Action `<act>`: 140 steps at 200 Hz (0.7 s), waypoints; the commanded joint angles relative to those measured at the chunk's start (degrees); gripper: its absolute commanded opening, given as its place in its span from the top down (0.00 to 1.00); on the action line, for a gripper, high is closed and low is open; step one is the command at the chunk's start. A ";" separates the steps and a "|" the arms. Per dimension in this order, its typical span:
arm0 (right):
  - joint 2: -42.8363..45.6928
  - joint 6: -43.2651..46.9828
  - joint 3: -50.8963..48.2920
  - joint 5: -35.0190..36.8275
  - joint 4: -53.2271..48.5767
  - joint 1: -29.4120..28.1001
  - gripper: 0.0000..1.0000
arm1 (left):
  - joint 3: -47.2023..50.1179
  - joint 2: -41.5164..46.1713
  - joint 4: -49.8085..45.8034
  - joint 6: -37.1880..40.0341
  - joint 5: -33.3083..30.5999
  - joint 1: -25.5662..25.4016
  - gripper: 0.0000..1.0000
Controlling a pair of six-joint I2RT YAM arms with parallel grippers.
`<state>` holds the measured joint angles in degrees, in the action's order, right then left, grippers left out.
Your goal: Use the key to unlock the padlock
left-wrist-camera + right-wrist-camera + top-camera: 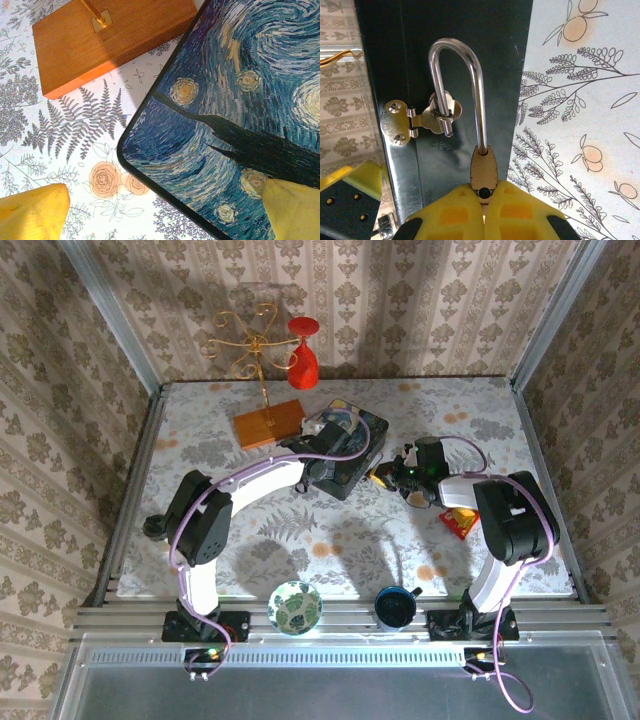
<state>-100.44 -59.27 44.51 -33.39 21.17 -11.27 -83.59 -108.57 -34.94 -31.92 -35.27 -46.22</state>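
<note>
Outwardly, padlock (pixel 484 167) through box hasp (pixel 427 117)

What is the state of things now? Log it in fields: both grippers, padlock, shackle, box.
left gripper: open, one fingertip over the table, the other over the lid of the painted blue box
right gripper: shut on the padlock body
shackle: one leg in the body, the other free and threaded through the hasp
hasp: fixed to the box's dark side
</note>
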 commanded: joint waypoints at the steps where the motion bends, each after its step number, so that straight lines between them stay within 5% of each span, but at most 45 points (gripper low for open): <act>1: 0.38 -3.02 -0.04 2.62 6.02 1.07 1.00 | 1.24 1.88 -3.21 -0.60 -0.94 -0.10 0.00; 85: 4.53 2.57 -0.70 4.76 -2.93 0.90 1.00 | -4.00 -0.34 -3.28 4.02 -3.46 -2.48 0.00; 140: 1.55 -1.14 3.06 1.97 0.30 1.22 1.00 | -4.20 -2.08 -4.20 3.46 -3.03 -2.73 0.00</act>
<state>-97.80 -58.83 44.45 -31.48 19.22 -10.52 -87.09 -109.27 -36.75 -29.28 -36.95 -49.10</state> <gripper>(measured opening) 0.060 0.999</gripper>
